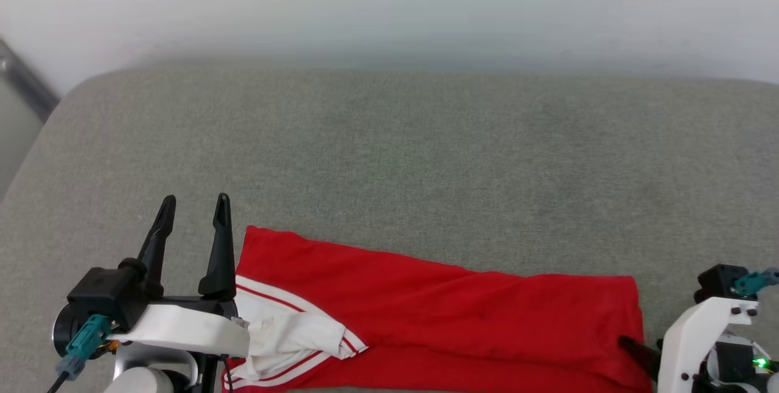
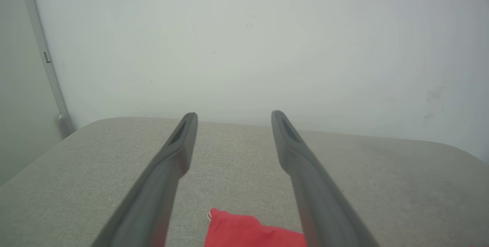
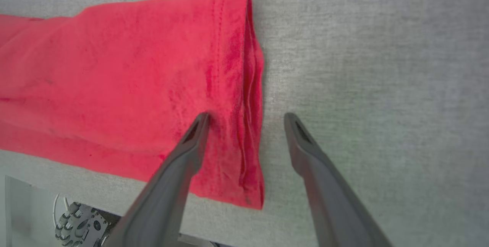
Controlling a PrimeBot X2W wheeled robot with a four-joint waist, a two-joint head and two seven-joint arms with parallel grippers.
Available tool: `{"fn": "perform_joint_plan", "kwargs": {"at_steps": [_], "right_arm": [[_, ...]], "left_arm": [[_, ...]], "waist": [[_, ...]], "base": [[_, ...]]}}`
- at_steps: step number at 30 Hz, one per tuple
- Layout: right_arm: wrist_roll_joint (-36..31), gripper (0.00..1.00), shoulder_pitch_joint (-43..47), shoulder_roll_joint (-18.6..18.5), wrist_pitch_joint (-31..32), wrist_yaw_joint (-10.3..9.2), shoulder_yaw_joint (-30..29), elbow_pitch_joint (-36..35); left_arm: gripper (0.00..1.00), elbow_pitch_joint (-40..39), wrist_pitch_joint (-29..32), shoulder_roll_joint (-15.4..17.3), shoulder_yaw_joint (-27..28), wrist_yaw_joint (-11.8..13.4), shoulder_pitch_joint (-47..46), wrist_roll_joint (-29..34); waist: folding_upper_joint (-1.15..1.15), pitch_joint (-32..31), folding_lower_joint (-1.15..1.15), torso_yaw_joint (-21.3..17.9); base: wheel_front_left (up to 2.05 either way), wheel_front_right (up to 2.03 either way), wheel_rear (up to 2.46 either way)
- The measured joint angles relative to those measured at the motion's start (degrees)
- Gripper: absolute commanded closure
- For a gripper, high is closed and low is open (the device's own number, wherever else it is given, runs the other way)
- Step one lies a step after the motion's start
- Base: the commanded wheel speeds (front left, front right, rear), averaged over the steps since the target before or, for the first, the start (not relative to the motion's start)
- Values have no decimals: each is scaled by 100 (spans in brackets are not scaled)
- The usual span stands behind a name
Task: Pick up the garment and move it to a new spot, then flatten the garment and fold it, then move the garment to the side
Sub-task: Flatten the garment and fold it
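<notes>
garment (image 1: pixel 438 308) lies folded as a long strip at the near edge of the surface (image 1: pixel 426 149), axis left-right. right hand (image 3: pixel 247 116) spread, straddling its right hem; left hand (image 1: pixel 195 198) spread, beside its left end.

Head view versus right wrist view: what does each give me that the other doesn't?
Head view: the white sleeve bunched at the left end of the garment, with the open left tool beside it. Right wrist view: the open right tool straddling the stacked hem, one finger over red cloth, one over the cushion. Both: the red garment lying on the grey cushion.
</notes>
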Motion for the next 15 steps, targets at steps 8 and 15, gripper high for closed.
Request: {"fn": "perform_joint_plan", "kwargs": {"at_steps": [8, 15], "right_arm": [[274, 62, -362, 36, -98, -1, 248, 793], [410, 100, -465, -69, -286, -1, 530, 943]], "left_arm": [[0, -53, 0, -168, 125, -169, -5, 200], [0, 36, 0, -202, 204, -212, 88, 272]], "waist": [[0, 303, 0, 203], [0, 177, 1, 150]], "base": [[0, 0, 0], [0, 0, 0]]}}
